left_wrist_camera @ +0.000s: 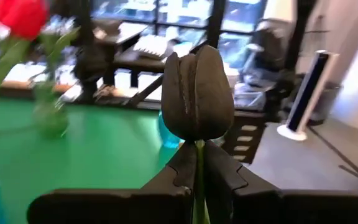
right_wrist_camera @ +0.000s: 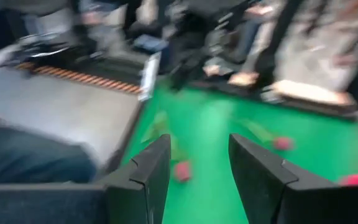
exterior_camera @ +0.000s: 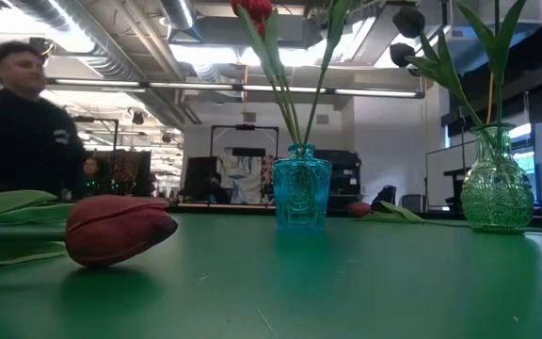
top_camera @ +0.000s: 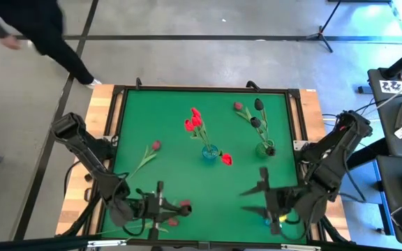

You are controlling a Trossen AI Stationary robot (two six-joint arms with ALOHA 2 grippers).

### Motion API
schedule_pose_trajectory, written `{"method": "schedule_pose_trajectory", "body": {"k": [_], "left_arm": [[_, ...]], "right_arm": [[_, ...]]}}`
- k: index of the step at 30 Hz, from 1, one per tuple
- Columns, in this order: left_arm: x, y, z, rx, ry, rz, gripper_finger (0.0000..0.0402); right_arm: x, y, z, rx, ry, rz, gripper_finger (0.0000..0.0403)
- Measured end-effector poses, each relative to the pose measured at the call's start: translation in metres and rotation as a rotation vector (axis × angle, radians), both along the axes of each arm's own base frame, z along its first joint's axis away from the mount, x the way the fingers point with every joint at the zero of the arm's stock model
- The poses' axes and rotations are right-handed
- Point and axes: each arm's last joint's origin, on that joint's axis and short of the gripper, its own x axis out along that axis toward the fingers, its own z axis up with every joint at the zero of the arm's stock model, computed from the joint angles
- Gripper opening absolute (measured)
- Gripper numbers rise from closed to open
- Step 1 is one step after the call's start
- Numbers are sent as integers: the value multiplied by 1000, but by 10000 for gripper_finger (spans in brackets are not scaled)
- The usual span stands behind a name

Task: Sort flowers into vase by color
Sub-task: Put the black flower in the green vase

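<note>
The flowers are partly sorted, and the one that matters now is a dark maroon artificial tulip (left_wrist_camera: 197, 93) on a thin green stem. The left gripper (left_wrist_camera: 197, 155) pinches that stem just below the head, its fingers pressed together on it. From above, we find this gripper at the near edge of the green-topped table (top_camera: 173, 111), on the left side. The tulip head (top_camera: 185, 206) sticks up above the fingertips. So the flower's long axis runs across the gripper's own line, head up, and we cannot see where the rest of the stem trails.

A second reddish tulip head (top_camera: 172, 222) lies just beside the gripper. At the near edge on the other side, the right gripper (right_wrist_camera: 197, 168) hangs with its fingers spread and nothing between them.

Farther in, the blue glass vase (top_camera: 209, 152) stands near the centre with bright red tulips in it. A dusty pink tulip (top_camera: 149, 155) lies loose to its left. Beyond and to the right is the green glass vase (top_camera: 267, 148), which holds the dark-headed tulips. We judge that the held flower belongs there.

That vase lies diagonally across from the left gripper, past the blue one and closer to the right arm. We reckon the stem is already head-up, ready to go into the neck.
</note>
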Motion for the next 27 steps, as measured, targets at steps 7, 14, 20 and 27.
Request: {"method": "schedule_pose_trajectory", "body": {"k": [7,14,20,27], "left_arm": [[15,-2,7,49,-143,-110,12],[39,6,3,63,-283,-217,12],[51,9,0,90,-295,-281,12],[57,12,1,126,-305,-265,12]], "right_arm": [[-36,35,-4,163,78,163,161],[-29,73,-32,105,-18,25,161],[16,82,-51,73,-123,-88,161],[68,65,-61,-9,-182,-67,202]]}}
